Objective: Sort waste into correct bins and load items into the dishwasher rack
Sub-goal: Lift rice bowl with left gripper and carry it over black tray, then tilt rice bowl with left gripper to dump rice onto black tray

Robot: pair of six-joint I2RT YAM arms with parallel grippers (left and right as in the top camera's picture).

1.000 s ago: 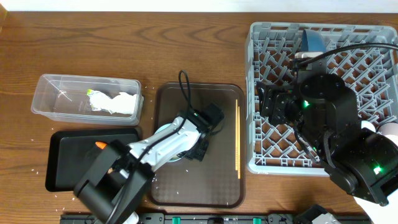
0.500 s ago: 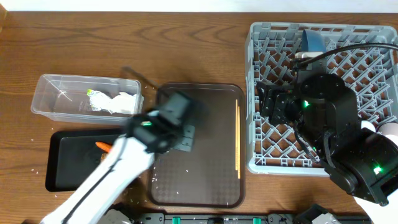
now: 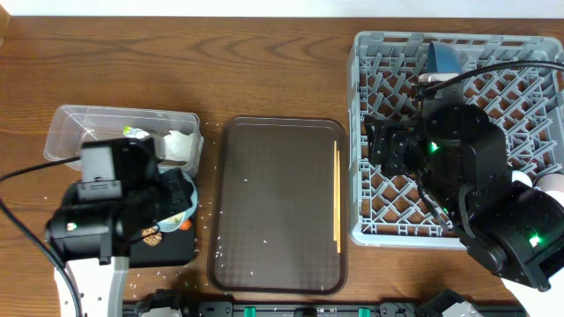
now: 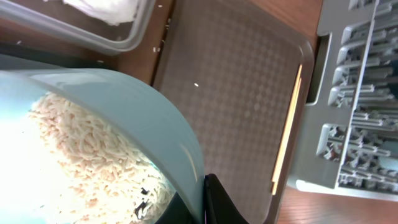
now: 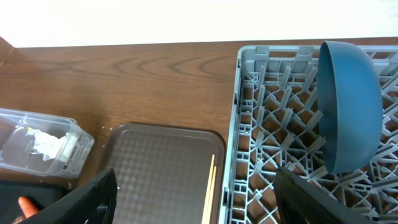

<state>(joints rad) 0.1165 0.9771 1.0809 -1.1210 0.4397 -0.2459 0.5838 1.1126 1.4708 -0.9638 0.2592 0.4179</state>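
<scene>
Left arm (image 3: 101,211) hangs over a shallow black rectangular tray (image 3: 172,254), a pale blue bowl (image 3: 183,207) tilted beneath it. Thin wooden chopsticks (image 3: 337,198) lie along the right edge of a dark brown serving tray (image 3: 273,211). Right arm (image 3: 467,167) sits above a large grey plastic crate (image 3: 379,53).

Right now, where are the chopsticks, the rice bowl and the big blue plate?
wooden chopsticks (image 3: 336,198), overhead view, middle of the sticks.
pale blue bowl (image 4: 155,124), left wrist view, bare pale blue inner wall.
blue plate (image 5: 348,99), right wrist view, middle of its face.
</scene>
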